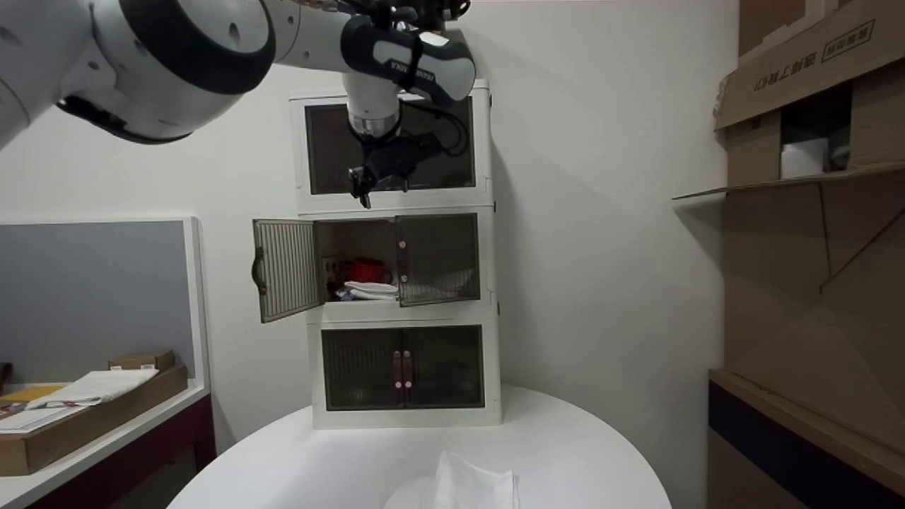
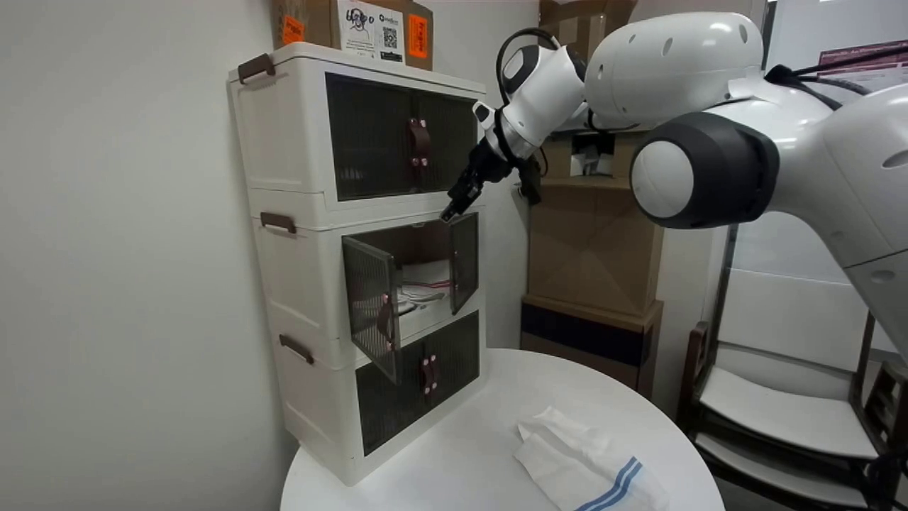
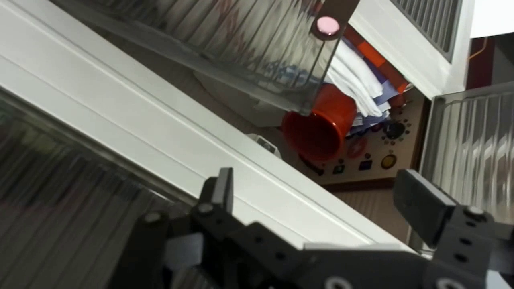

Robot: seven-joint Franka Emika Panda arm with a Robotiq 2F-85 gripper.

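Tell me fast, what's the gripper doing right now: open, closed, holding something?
Gripper: open wide, holding nothing.

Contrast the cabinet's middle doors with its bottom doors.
The middle doors stand open, one wider than the other; the bottom doors are shut. The middle doors' handles stand apart; the bottom doors' handles sit side by side. A cup shows between the middle doors; little is clear behind the bottom doors. Both pairs are tinted and ribbed.
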